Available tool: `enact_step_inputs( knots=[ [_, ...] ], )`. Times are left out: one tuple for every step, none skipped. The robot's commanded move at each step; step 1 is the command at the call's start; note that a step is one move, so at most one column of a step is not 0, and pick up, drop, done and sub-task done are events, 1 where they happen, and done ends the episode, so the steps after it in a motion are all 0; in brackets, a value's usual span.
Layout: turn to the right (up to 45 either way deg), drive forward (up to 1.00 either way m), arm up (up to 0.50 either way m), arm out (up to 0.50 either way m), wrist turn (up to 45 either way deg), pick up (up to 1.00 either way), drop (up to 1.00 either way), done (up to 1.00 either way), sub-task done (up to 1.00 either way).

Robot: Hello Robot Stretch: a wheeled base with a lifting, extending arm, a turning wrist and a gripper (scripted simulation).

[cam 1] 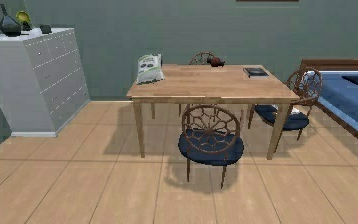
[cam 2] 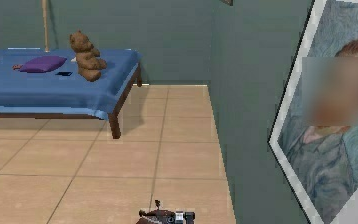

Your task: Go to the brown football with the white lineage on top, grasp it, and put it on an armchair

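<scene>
Black against tan floor tiles [cam 2: 117, 160], the gripper [cam 2: 163, 215] is just peeking over the arm side view's bottom edge; whether its fingers are holding anything cannot be told. Beyond it, one blue bed [cam 2: 47, 95] is carrying one brown teddy bear [cam 2: 85, 55] and one purple cushion [cam 2: 42, 64], while one large framed picture [cam 2: 317, 170] is standing at the right. In the forward view, one wooden table [cam 1: 207, 88] is standing among three chairs [cam 1: 209, 140]. It is bearing one pale bag [cam 1: 149, 68], one dark flat item [cam 1: 255, 72] and, near its far edge, one small reddish-brown object [cam 1: 217, 61], possibly the football. One white dresser [cam 1: 42, 75] is standing at the left.
</scene>
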Motion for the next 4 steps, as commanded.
enact_step_inputs(
  knots=[
    [0.0,0.00,-0.30,0.00,0.0,0.00,0.00,0.00,0.00],
    [0.0,0.00,0.00,0.00,0.0,1.00,0.00,0.00,0.00],
    [0.0,0.00,0.10,0.00,0.0,0.00,0.00,0.00,0.00],
    [0.0,0.00,0.50,0.00,0.0,0.00,0.00,0.00,0.00]
  ],
)
